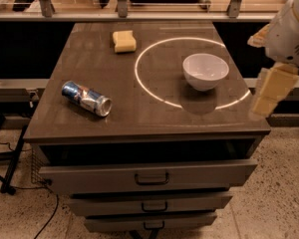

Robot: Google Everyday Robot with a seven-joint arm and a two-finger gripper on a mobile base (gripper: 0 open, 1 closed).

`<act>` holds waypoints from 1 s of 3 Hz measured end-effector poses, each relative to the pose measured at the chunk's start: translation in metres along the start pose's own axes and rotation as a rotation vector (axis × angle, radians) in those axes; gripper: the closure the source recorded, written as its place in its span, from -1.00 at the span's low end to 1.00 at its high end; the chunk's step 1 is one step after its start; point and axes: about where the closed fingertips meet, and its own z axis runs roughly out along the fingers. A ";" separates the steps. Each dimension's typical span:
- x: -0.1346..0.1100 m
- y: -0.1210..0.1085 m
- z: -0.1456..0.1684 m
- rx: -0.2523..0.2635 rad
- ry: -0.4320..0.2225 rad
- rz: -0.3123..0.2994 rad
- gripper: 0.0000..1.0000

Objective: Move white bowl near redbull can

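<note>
The white bowl (205, 70) stands upright on the right half of the dark cabinet top (149, 118), inside a bright ring of light. The redbull can (86, 98), blue and silver, lies on its side near the left front of the top, about a bowl's width and a half left of the bowl. My gripper (270, 90) hangs off the right edge of the cabinet, to the right of the bowl and slightly nearer the front, touching nothing.
A pale yellow sponge (124, 41) lies at the back of the top, left of the middle. Below the top are three drawers (150, 177) with handles. A railing runs behind the cabinet, and cables lie on the floor at the left.
</note>
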 end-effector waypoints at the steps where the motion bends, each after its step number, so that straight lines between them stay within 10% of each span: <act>1: 0.001 -0.030 0.032 -0.005 -0.015 -0.016 -1.00; 3: -0.016 -0.057 0.111 -0.090 -0.059 -0.040 -1.00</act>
